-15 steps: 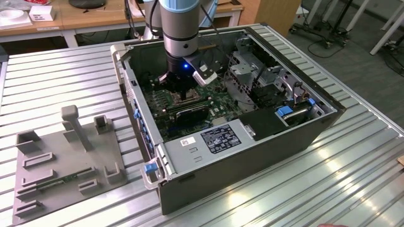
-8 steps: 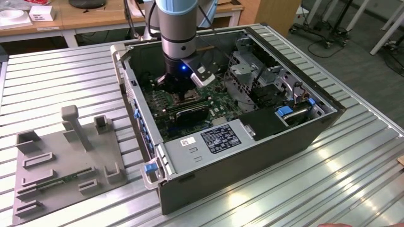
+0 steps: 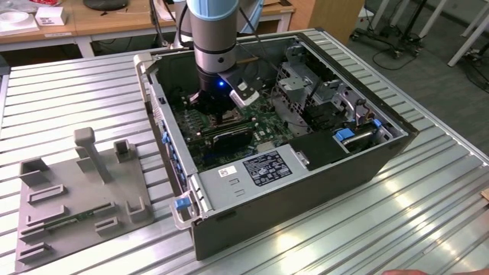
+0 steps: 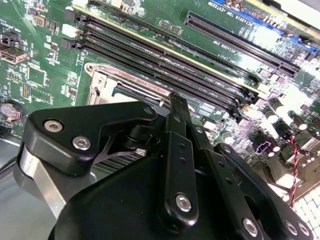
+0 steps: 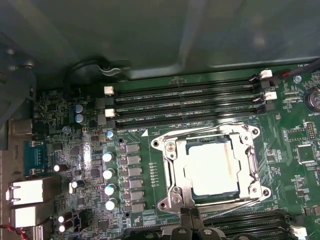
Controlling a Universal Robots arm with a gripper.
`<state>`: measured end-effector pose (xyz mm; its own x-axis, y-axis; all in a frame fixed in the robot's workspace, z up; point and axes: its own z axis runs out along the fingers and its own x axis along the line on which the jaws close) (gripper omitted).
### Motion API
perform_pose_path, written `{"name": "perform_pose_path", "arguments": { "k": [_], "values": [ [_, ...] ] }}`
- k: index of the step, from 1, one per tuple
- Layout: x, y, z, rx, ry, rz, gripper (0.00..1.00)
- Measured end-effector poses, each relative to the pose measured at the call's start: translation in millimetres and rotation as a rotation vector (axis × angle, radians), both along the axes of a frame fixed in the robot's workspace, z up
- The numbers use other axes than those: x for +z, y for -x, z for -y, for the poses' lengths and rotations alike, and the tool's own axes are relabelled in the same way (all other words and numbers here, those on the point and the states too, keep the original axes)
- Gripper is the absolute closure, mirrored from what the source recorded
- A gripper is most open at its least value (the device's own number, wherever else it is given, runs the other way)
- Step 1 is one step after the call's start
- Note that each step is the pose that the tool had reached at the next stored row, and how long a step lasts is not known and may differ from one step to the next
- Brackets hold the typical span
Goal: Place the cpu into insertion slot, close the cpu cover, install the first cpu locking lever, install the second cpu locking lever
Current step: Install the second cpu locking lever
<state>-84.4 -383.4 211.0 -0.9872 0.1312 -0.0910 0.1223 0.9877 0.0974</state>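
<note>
Ribbed aluminium table (image 3: 428, 189) carries an open dark computer case (image 3: 321, 189). Black fingers (image 4: 175, 112) look pressed together, holding nothing. Just beyond their tips the pale square cpu (image 5: 210, 167) lies in the silver-rimmed insertion slot (image 5: 172, 200), framed by the thin silver cpu cover (image 5: 247, 162).

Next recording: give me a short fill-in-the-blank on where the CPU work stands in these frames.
1. The pale cpu lies inside the insertion ____.
2. The motherboard it sits on is ____ in colour.
3. The arm reaches down into an open computer ____.
4. The cpu cover is a frame made of ____.

Missing: slot; green; case; metal
</note>
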Motion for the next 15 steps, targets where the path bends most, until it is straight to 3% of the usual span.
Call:
{"name": "perform_pose_path", "arguments": {
  "k": [1,2,5,6,15],
  "values": [
    [-0.1,0.0,0.0,0.0,-0.0001,-0.0012,0.89],
    [-0.6,0.0,-0.1,0.0,-0.0004,-0.0069,0.89],
    [-1.6,0.0,0.0,0.0,0.0,-0.0371,0.89],
    [-1.5,0.1,0.0,0.0,0.0002,-0.0408,0.89],
    [-3.1,2.0,0.0,0.0,0.0001,-0.0419,0.89]
  ]
}}
